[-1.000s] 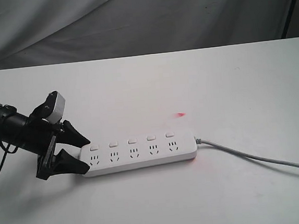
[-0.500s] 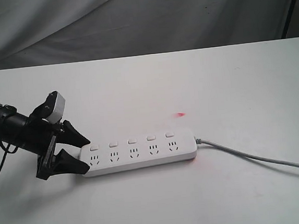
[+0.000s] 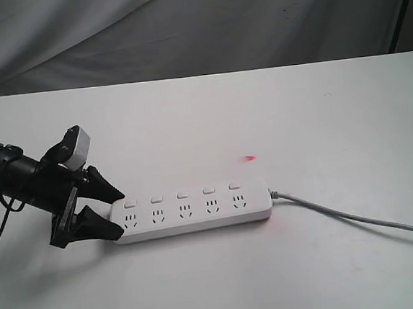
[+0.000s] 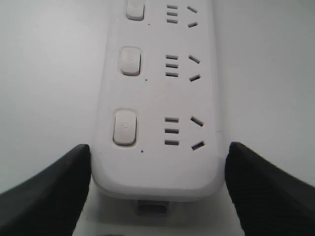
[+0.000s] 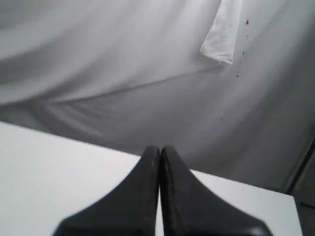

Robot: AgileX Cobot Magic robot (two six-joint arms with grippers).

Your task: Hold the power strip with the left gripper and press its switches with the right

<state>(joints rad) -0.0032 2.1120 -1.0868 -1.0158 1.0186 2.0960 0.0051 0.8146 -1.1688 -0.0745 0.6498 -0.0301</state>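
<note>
- The power strip point(image 3: 193, 212), a smooth white plastic bar with rounded corners, lies flat on the matte white counter point(image 3: 311, 109), with five small rounded switches point(image 3: 182, 195) in a row.
- Its grey cord point(image 3: 357, 219) is cut off at the frame's edge.
- The left tool point(image 3: 118, 216) reaches in low, its black wedge fingers point(image 3: 97, 228) clamping the strip's end (tips only).
- The right tool point(image 5: 160, 155) is closed and empty, and out of the exterior view.

No change shows since the earlier views. The left end effector point(image 3: 119, 215) sits at the same end of the power strip point(image 3: 197, 212), jaws spread as before, and neither the strip nor its cord point(image 3: 357, 219) has shifted on the tabletop point(image 3: 297, 117).
</note>
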